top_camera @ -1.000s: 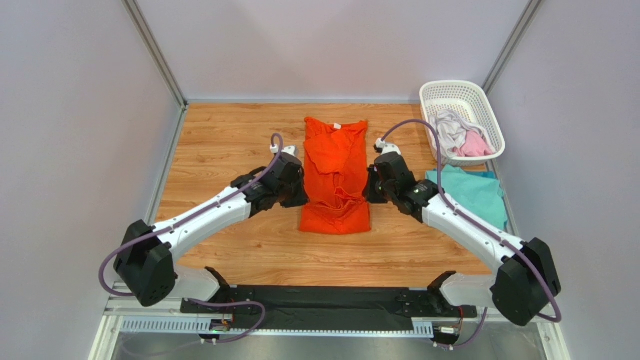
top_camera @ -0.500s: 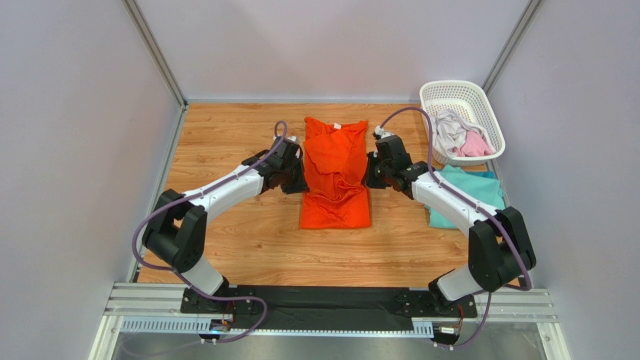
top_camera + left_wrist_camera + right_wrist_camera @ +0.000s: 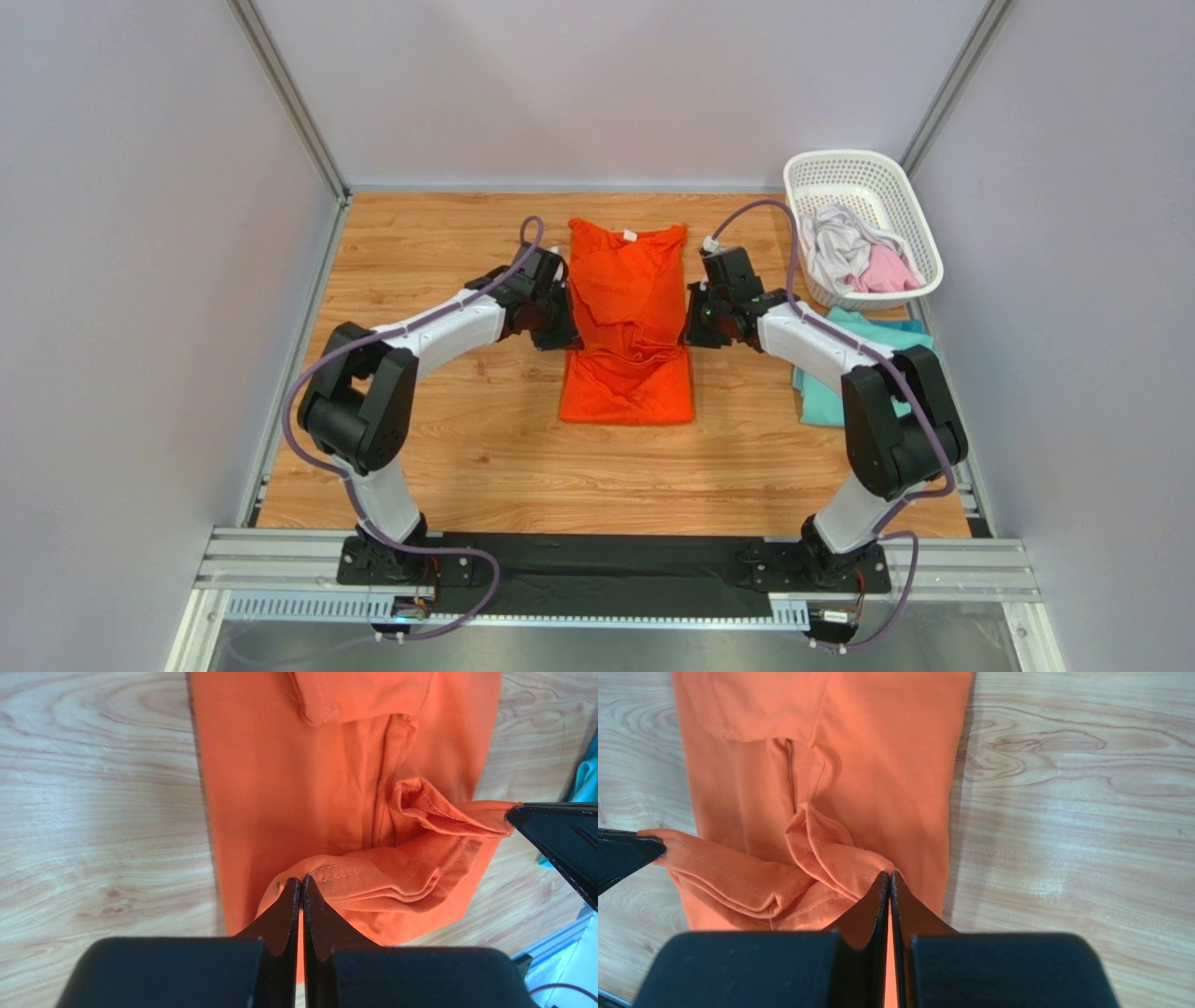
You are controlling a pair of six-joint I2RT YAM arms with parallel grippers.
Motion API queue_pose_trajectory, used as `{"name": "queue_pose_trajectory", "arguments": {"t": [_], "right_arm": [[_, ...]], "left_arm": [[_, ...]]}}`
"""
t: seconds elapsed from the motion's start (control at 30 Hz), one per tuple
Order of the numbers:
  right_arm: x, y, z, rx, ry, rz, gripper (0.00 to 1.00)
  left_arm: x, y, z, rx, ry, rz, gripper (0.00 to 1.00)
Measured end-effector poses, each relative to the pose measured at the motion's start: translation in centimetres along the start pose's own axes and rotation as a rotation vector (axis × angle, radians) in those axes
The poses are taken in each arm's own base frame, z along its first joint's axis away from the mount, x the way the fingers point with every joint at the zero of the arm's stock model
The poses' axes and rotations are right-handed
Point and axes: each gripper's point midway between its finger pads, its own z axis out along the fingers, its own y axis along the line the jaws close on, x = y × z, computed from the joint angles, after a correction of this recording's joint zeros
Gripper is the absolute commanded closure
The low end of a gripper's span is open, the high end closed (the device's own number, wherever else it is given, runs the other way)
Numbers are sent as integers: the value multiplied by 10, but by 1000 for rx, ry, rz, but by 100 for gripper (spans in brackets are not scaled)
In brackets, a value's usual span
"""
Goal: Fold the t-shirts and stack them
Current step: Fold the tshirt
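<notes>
Orange cloth is pinched in both of my claws. The orange t-shirt (image 3: 627, 280) lies lengthwise on the wooden table (image 3: 421, 266), to the left of the white lattice basket (image 3: 856, 158), with its collar at the far end and its sleeves folded in over its body.

My left gripper (image 3: 561, 329) sits at the shirt edge farther from the basket. In the left wrist view my left gripper (image 3: 302, 882) has its fingers pressed together on a stitched fold of the orange t-shirt (image 3: 281, 777), and the cloth bunches up off the wood there.

My right gripper (image 3: 692, 329) sits at the shirt edge nearer the basket. In the right wrist view my right gripper (image 3: 889, 876) is clamped the same way on a raised fold of the orange t-shirt (image 3: 878, 756).

Between the two claws the held cloth hangs in a slack, creased band over the flat body of the shirt. Each wrist camera catches the other claw's black fingertip at the far end of that band.

A teal t-shirt (image 3: 887, 332) lies flat on the table just in front of the basket, partly under my right arm. Inside the basket a grey-white t-shirt (image 3: 838, 241) and a pink t-shirt (image 3: 884, 269) lie crumpled together, touching.
</notes>
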Motion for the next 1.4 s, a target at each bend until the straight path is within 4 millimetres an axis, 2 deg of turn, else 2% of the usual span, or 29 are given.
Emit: {"name": "queue_pose_trajectory", "arguments": {"t": [0.13, 0.23, 0.27, 0.33, 0.37, 0.43, 0.53, 0.57, 0.6, 0.67, 0.77, 0.83, 0.9, 0.97, 1.03, 1.13, 1.2, 1.3, 1.4], "right_arm": [[-4, -5, 11, -2, 19, 17, 95], [-6, -7, 15, -3, 24, 25, 89], [-8, -7, 15, -4, 23, 26, 85], [-12, -6, 16, -6, 18, 29, 72], [-15, -6, 15, -8, 13, 27, 67], [-21, -4, 13, -7, 5, 21, 50], [-29, 0, 5, -18, -12, 10, 27], [-29, 3, -1, -26, -16, 7, 17], [-31, 6, -8, -36, -25, 6, 0], [-28, 13, -29, -63, -51, -8, 0], [-19, 29, -62, -129, -98, -38, 0], [-2, 44, -83, -195, -112, -63, 0], [21, 52, -95, -248, -108, -74, 0], [49, 50, -99, -273, -88, -61, 0], [74, 35, -96, -253, -55, -20, 0], [99, 16, -87, -203, -14, 46, 0], [108, 8, -82, -170, 7, 80, 0], [109, 6, -77, -152, 12, 104, 3], [113, 2, -66, -126, 35, 123, 9]], "left_arm": [[-2, 9, 5, -22, 12, -19, 96], [-5, 12, 6, -41, 20, -25, 81], [-6, 14, 6, -55, 23, -30, 59], [-9, 13, 3, -72, 23, -31, 30], [-12, 13, 1, -78, 18, -30, 1], [-17, 10, -4, -83, 4, -38, 0], [-20, 9, -21, -93, -18, -36, 0], [-21, 7, -30, -87, -31, -34, 0], [-21, 5, -39, -82, -43, -33, 0], [-20, 0, -63, -48, -90, -22, 0], [-8, -2, -97, -5, -144, -11, 0], [8, 1, -114, 18, -165, -5, 0], [28, 8, -122, 31, -163, 0, 0], [48, 16, -122, 37, -146, 0, 0], [72, 28, -115, 33, -104, -5, 0], [94, 42, -101, 20, -48, -21, 1], [104, 48, -92, 12, -15, -32, 4], [107, 45, -79, 28, 15, -36, 10], [109, 45, -63, 29, 51, -43, 25]]}}
